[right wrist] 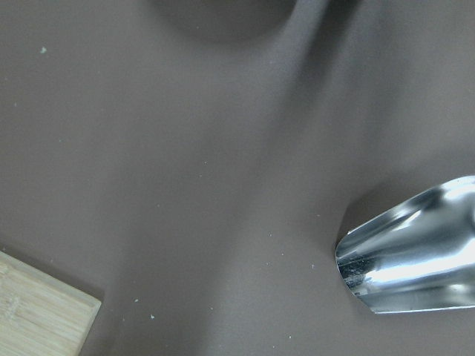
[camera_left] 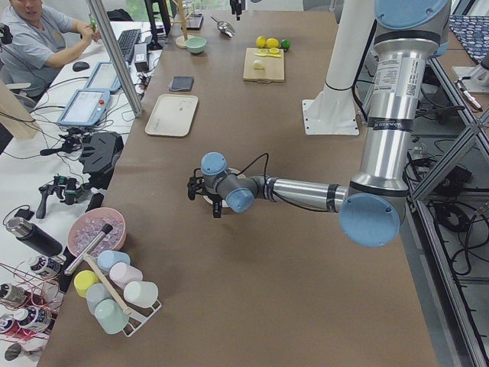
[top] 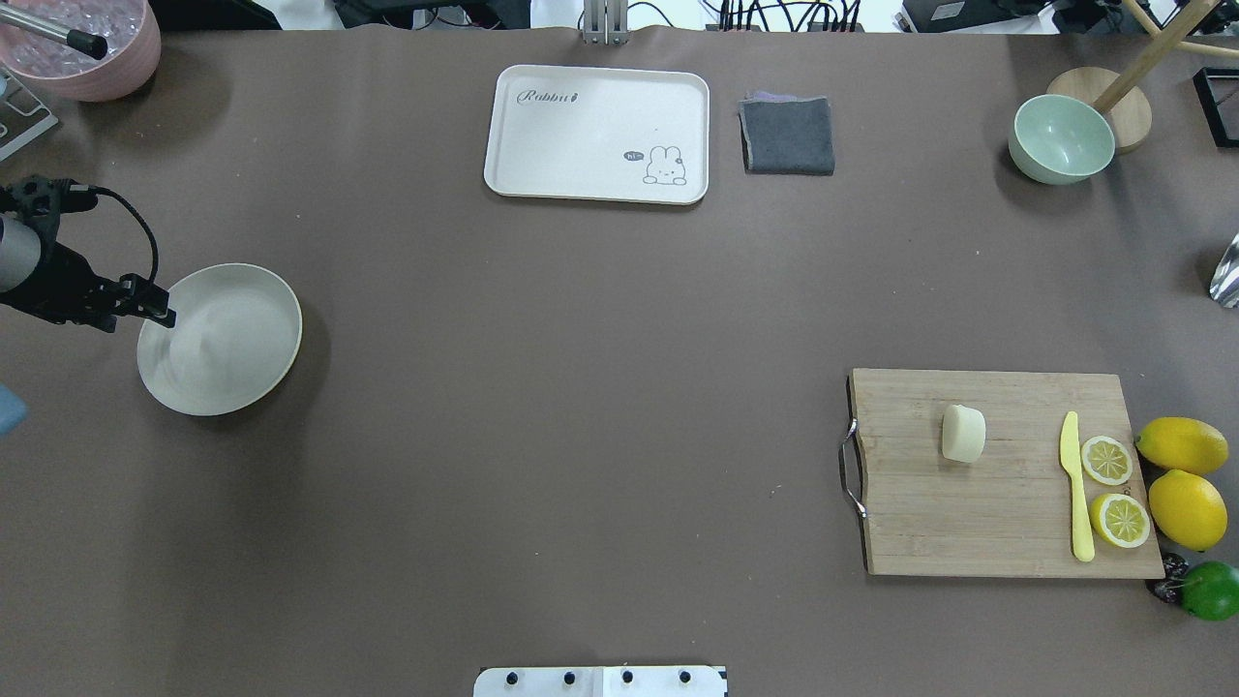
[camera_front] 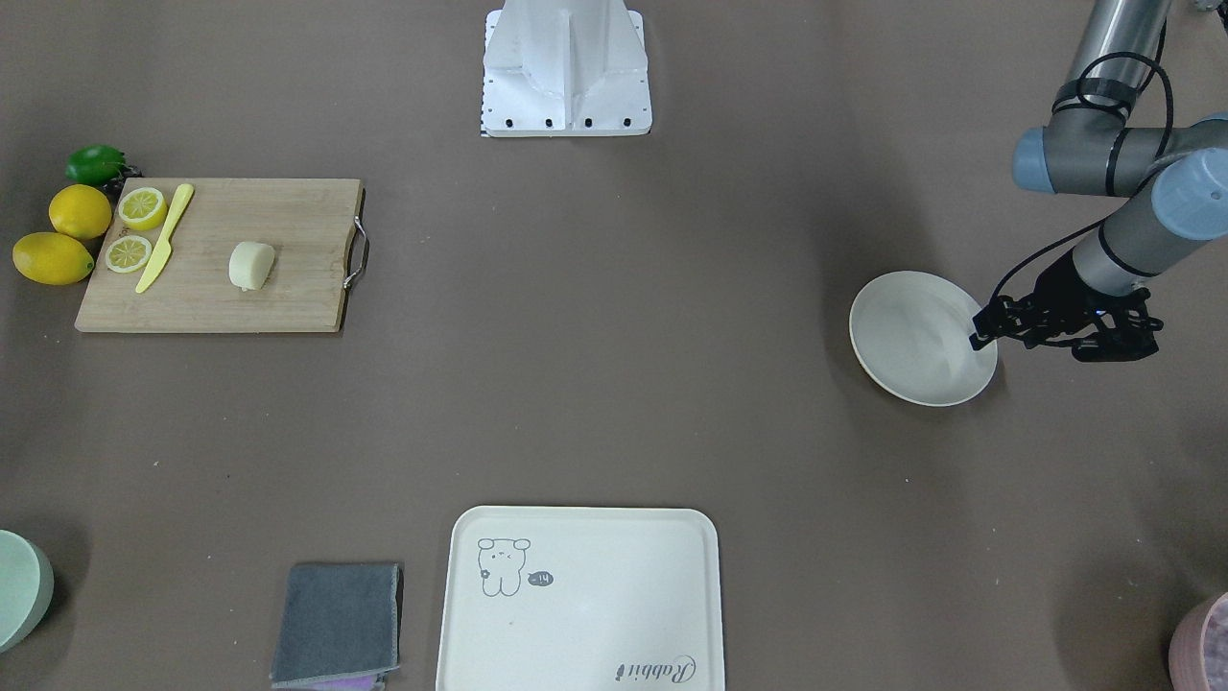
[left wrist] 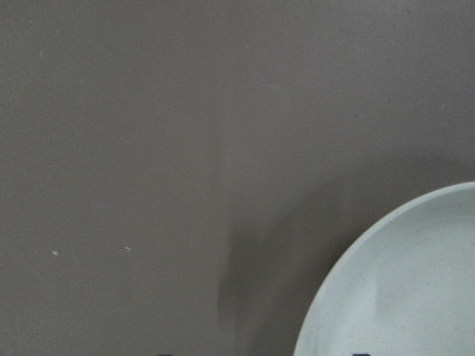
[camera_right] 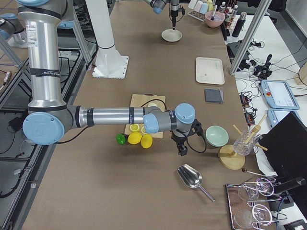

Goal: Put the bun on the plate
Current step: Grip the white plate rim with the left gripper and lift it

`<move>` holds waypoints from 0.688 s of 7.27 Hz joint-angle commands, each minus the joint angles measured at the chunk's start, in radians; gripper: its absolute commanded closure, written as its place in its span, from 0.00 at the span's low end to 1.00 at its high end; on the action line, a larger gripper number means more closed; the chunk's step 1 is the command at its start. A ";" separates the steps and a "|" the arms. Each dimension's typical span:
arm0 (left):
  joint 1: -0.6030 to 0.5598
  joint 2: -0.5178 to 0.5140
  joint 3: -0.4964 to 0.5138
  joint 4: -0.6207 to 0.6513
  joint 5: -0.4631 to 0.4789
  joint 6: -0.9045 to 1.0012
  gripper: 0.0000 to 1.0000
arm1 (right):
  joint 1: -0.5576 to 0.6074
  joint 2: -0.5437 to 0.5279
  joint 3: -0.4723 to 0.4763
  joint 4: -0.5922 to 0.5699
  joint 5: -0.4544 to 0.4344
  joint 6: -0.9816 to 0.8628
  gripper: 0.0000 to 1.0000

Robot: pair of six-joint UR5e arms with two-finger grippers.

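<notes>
Bun lies on the cutting board, long axis running toward and away from the robot, far from the plate where the left gripper hovers; its jaws are wide open, though whether they are moving can't be read, and the right gripper's are open.

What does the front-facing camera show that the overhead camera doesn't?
Only the front-facing view shows the long grey links of the left arm. Only the overhead view shows a wooden stand and the edge of a scoop. Both show the left gripper at the rim of the plate, the bun on the board, the lemons, the tray and the cloth.
</notes>
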 commanded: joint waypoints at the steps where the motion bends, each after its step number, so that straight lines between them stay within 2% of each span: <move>1: 0.012 -0.003 0.001 -0.014 0.002 -0.017 0.58 | -0.001 0.001 -0.001 0.000 -0.002 0.000 0.01; 2: 0.012 -0.004 -0.004 -0.012 -0.001 -0.019 0.72 | 0.001 0.000 0.000 0.000 0.000 0.000 0.01; 3: 0.012 -0.004 -0.011 -0.011 -0.009 -0.019 1.00 | 0.001 0.003 0.002 0.000 -0.002 0.000 0.01; 5: 0.010 -0.006 -0.036 -0.003 -0.007 -0.019 1.00 | 0.001 0.003 0.003 -0.001 -0.003 0.000 0.01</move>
